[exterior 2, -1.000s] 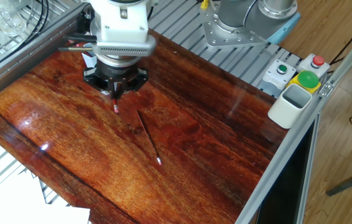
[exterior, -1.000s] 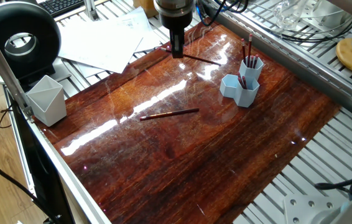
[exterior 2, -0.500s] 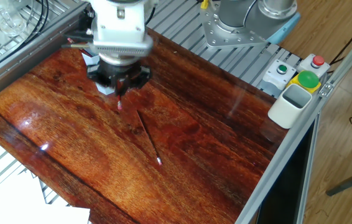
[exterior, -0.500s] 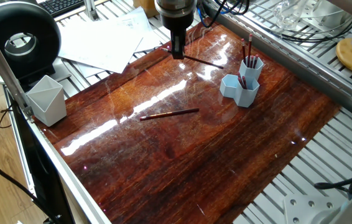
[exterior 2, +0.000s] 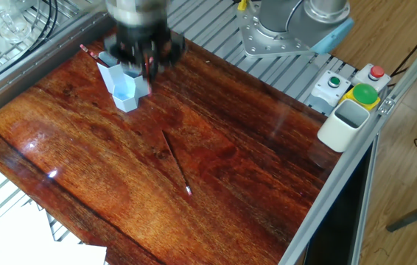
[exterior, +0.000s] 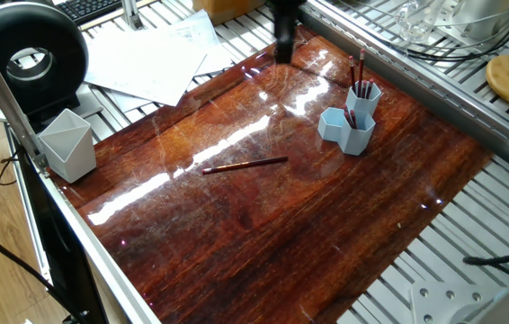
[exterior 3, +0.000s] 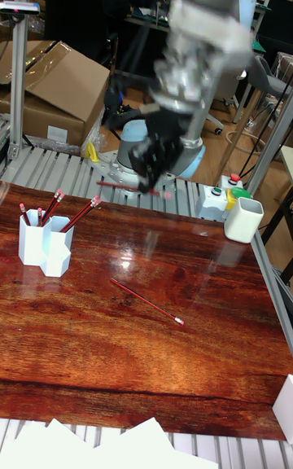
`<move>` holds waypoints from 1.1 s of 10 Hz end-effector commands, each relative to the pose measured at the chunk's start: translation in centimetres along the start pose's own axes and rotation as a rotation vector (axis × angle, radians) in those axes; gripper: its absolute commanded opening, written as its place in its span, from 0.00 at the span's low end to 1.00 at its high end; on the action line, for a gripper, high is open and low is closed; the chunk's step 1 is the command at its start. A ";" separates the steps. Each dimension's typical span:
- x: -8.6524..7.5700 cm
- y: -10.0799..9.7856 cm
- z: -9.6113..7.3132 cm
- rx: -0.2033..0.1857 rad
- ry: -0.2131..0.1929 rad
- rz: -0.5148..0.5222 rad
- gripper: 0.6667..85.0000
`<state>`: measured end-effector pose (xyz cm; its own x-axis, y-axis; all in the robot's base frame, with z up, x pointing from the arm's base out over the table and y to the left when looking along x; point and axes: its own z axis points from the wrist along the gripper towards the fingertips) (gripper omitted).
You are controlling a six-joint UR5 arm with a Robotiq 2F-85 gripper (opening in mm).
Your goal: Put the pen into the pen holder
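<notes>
A: Left to right in the tall fixed view?

B: The pen holder [exterior 3: 45,245] stands on the left of the desk [exterior 3: 146,371] with pens already in it. The gripper [exterior 3: 150,184] hangs blurred in the air, and a pen [exterior 3: 130,186] lies crosswise in its jaws, closed on it. Another pen [exterior 3: 146,301] lies flat mid-desk.

A: And the other views?

B: One fixed view cuts the gripper [exterior: 283,52] off at the top edge; the held pen is a blurred dark streak there. The other fixed view shows it smeared [exterior 2: 146,62] just beside the holder [exterior 2: 124,88].
</notes>
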<state>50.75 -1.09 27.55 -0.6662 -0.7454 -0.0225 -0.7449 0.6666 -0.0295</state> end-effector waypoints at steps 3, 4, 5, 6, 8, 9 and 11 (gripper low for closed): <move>1.5 0.4 -2.0 -0.019 -0.308 -0.140 0.00; 1.8 0.0 -1.7 -0.003 -0.313 -0.146 0.00; 2.1 -0.4 -1.6 0.012 -0.302 -0.154 0.00; 2.2 -0.4 -1.6 0.012 -0.295 -0.154 0.00; 2.5 -0.7 -1.5 0.023 -0.283 -0.145 0.00; 2.2 -0.1 -1.6 -0.004 -0.299 -0.134 0.00; 3.4 -0.7 -1.3 0.013 -0.247 -0.091 0.00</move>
<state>49.20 -3.50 28.75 -0.5370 -0.7979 -0.2740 -0.8191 0.5708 -0.0568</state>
